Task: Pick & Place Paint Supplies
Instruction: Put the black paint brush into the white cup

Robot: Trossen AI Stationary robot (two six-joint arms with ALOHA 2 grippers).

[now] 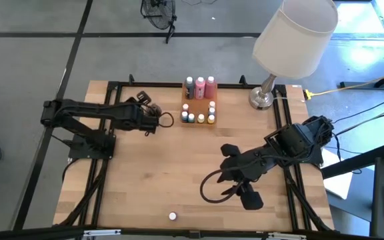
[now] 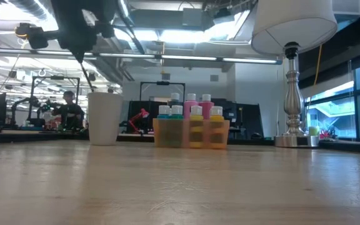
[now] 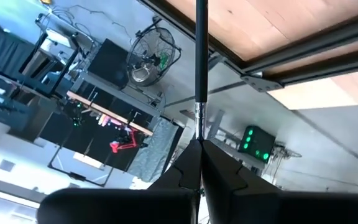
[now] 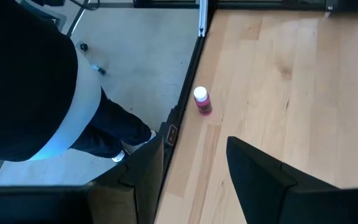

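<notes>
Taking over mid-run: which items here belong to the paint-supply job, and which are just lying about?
Job items:
paintbrush, clamped in the left pincer
tall bottles
tiny pots in the orange tray
stray pink pot near the open right pincer

Just about:
lamp
white cup

The wooden table [image 1: 145, 180] lay open across its middle and front, with one small pink paint pot [image 1: 173, 216] at the front edge. The orange tray [image 1: 199, 110] and lamp [image 1: 264, 93] crowded the back edge.
</notes>
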